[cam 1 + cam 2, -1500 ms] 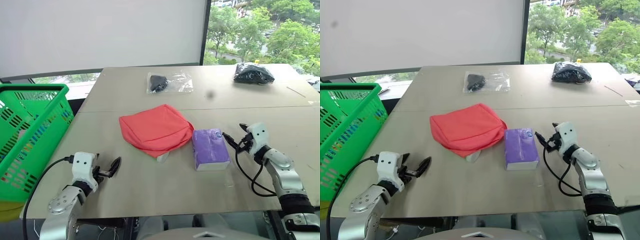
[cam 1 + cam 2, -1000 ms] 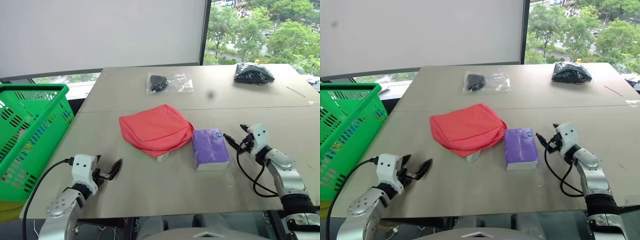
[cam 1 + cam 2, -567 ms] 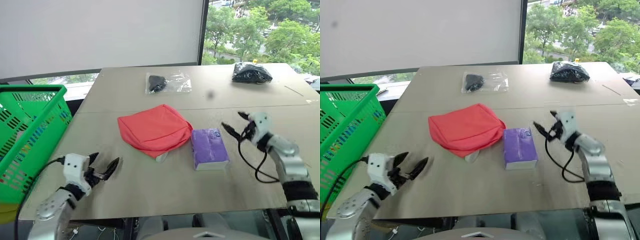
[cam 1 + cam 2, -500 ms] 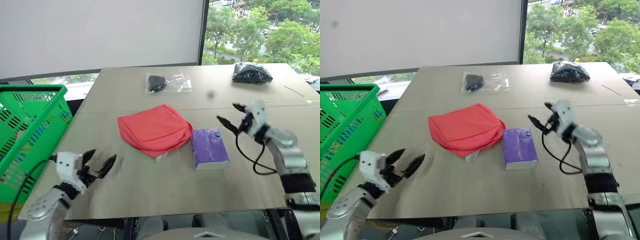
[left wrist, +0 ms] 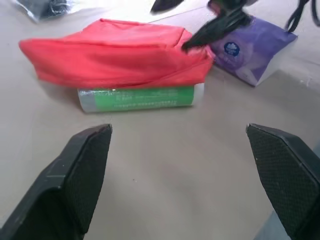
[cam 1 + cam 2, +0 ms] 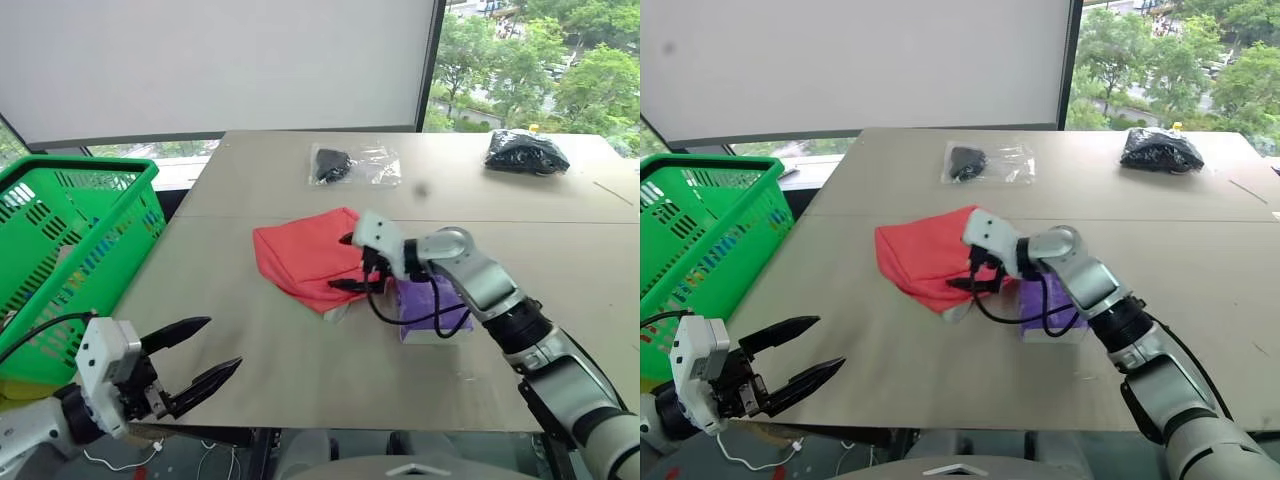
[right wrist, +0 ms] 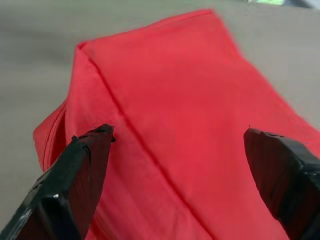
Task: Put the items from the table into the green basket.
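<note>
The bright green lattice-sided plastic basket [image 6: 60, 250] stands at the table's left edge. My left gripper [image 6: 190, 362] hangs spread, empty. My right gripper [image 6: 350, 262], jaws apart, brackets the red fabric pouch [image 6: 300, 258]; closing may snag cloth alone, rolling the green bottle [image 5: 137, 96] beneath.

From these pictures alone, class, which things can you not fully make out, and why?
- Green bottle: mostly hidden under the red pouch in the head views.
- Purple pack: partly covered by the right gripper and its arm.
- Green basket: cut off by the picture's left edge, contents unclear through the lattice.
</note>
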`<state>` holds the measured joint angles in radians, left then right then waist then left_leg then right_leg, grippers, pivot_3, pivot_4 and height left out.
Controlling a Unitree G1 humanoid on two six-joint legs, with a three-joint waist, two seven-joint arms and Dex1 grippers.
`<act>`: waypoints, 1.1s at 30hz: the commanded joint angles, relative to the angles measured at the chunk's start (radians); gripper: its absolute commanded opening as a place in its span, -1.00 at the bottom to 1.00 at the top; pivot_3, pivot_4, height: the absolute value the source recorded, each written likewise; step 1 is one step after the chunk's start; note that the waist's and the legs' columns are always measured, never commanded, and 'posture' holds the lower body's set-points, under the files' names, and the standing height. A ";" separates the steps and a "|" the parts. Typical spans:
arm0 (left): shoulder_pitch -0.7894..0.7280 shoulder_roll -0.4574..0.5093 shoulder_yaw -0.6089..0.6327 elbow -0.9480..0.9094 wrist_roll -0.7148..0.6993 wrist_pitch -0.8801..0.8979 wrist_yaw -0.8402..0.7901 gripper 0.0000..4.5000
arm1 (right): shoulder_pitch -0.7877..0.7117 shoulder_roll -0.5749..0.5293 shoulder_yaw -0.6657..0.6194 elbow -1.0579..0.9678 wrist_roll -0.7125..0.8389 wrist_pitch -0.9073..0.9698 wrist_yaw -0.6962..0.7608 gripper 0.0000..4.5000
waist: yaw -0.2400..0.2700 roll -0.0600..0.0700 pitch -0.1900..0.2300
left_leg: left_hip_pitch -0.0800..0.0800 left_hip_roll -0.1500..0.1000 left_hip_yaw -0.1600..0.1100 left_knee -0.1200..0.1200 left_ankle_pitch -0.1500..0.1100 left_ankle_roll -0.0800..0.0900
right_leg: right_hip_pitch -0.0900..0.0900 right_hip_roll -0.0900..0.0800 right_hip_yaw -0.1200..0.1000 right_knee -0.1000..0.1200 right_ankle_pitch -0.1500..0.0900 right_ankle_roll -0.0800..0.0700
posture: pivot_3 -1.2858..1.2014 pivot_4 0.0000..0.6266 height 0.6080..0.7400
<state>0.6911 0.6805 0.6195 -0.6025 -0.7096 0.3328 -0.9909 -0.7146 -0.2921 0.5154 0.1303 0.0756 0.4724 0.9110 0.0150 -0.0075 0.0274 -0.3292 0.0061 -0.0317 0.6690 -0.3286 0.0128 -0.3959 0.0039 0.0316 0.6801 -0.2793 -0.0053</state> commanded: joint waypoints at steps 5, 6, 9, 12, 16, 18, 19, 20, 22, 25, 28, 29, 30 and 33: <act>0.057 -0.052 0.009 -0.090 0.037 -0.024 0.040 0.98 | -0.082 0.089 0.035 0.083 -0.031 0.126 0.018 1.00 | 0.002 -0.001 -0.001 | 0.000 0.000 -0.001 -0.001 0.000 0.000 | 0.000 0.000 -0.001 -0.001 0.000 0.000 | 0.17 -1.00 1.00; 0.061 -0.055 0.007 -0.092 0.044 -0.026 0.043 0.98 | -0.081 0.097 0.027 0.077 -0.016 0.152 0.030 1.00 | 0.004 -0.001 -0.001 | 0.000 0.000 -0.001 -0.001 0.000 0.000 | 0.000 0.000 -0.001 -0.001 0.000 0.000 | 0.17 -1.00 1.00; 0.064 -0.062 0.006 -0.095 0.050 -0.027 0.051 0.98 | -0.090 0.115 -0.025 0.034 0.041 0.222 0.049 1.00 | 0.010 0.000 0.000 | 0.000 0.000 -0.002 -0.001 0.000 0.000 | 0.000 0.000 -0.002 -0.001 0.000 0.000 | 0.18 -1.00 1.00; 0.062 -0.067 0.004 -0.095 0.049 -0.027 0.055 0.98 | -0.092 0.105 -0.045 -0.026 0.085 0.267 0.073 1.00 | 0.021 0.001 0.000 | -0.001 -0.001 -0.002 -0.001 0.000 0.000 | 0.000 -0.001 -0.002 -0.001 0.000 0.000 | 0.18 -1.00 1.00; 0.042 -0.066 -0.015 -0.078 0.058 -0.029 0.058 0.98 | -0.063 0.061 0.033 -0.087 0.060 0.255 0.102 1.00 | 0.027 0.001 0.000 | -0.001 -0.001 -0.003 -0.001 0.000 0.000 | 0.000 -0.001 -0.003 -0.002 0.000 0.000 | 0.17 -1.00 1.00; 0.034 -0.064 -0.017 -0.073 0.058 -0.027 0.057 0.98 | -0.059 0.042 0.076 -0.071 0.015 0.204 0.096 1.00 | 0.027 0.001 0.000 | -0.001 -0.001 -0.003 -0.001 0.000 0.000 | 0.000 -0.001 -0.004 -0.002 0.000 0.000 | 0.16 -1.00 1.00; 0.030 -0.062 -0.017 -0.070 0.058 -0.026 0.057 0.98 | -0.062 0.046 0.081 -0.055 0.001 0.192 0.082 1.00 | 0.026 0.001 0.000 | -0.001 -0.001 -0.003 -0.001 0.000 0.000 | 0.000 -0.001 -0.004 -0.001 0.000 0.000 | 0.16 -1.00 1.00; 0.027 -0.061 -0.018 -0.069 0.058 -0.024 0.056 0.98 | -0.064 0.054 0.081 -0.041 -0.006 0.187 0.069 1.00 | 0.025 0.001 0.000 | -0.001 -0.001 -0.003 -0.001 0.000 0.000 | 0.000 -0.001 -0.003 -0.001 0.000 0.000 | 0.16 -1.00 1.00; 0.022 -0.057 -0.021 -0.066 0.058 -0.022 0.055 0.98 | -0.069 0.075 0.079 -0.021 -0.016 0.198 0.047 1.00 | 0.023 0.001 0.000 | -0.001 -0.001 -0.003 -0.001 0.000 0.000 | 0.000 -0.001 -0.003 -0.001 0.000 0.000 | 0.15 -1.00 1.00; 0.011 -0.051 -0.026 -0.060 0.060 -0.020 0.054 0.98 | -0.075 0.111 0.072 0.033 -0.054 0.189 -0.021 1.00 | 0.022 0.001 0.000 | -0.001 -0.001 -0.003 -0.001 0.000 0.000 | 0.000 -0.001 -0.003 -0.001 0.000 0.000 | 0.15 -1.00 1.00; 0.004 -0.049 -0.027 -0.060 0.060 -0.017 0.056 1.00 | -0.068 0.116 0.068 0.050 -0.077 0.165 -0.046 0.66 | 0.023 0.001 0.001 | -0.001 -0.001 -0.003 -0.001 0.000 -0.001 | 0.000 -0.001 -0.003 -0.001 0.000 0.000 | 0.15 -1.00 1.00; 0.004 -0.048 -0.027 -0.060 0.060 -0.016 0.055 1.00 | -0.066 0.117 0.062 0.046 -0.073 0.163 -0.042 0.46 | 0.023 0.001 0.001 | -0.001 -0.001 -0.003 -0.001 0.000 -0.001 | 0.000 -0.001 -0.003 -0.001 0.000 0.000 | 0.15 -1.00 1.00; 0.004 -0.048 -0.026 -0.059 0.061 -0.016 0.055 1.00 | -0.066 0.118 0.059 0.044 -0.071 0.161 -0.038 0.21 | 0.023 0.001 0.001 | -0.001 -0.001 -0.003 -0.001 0.000 -0.001 | 0.000 -0.001 -0.003 -0.001 0.000 0.000 | 0.15 -1.00 1.00; 0.002 -0.047 -0.024 -0.058 0.060 -0.017 0.055 1.00 | -0.070 0.124 0.032 0.034 -0.059 0.164 -0.038 -0.32 | 0.023 0.001 0.001 | -0.001 -0.001 -0.003 -0.001 0.000 -0.001 | 0.000 -0.001 -0.003 -0.001 0.000 0.000 | 0.15 -1.00 1.00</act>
<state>0.6984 0.6217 0.5862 -0.6552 -0.6499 0.3209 -0.9341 -0.7728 -0.1685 0.5623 0.1688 0.0165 0.6288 0.8754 0.0376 -0.0065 0.0280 -0.3298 0.0047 -0.0350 0.6684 -0.3284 0.0121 -0.3953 0.0028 0.0282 0.6792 -0.2796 -0.0055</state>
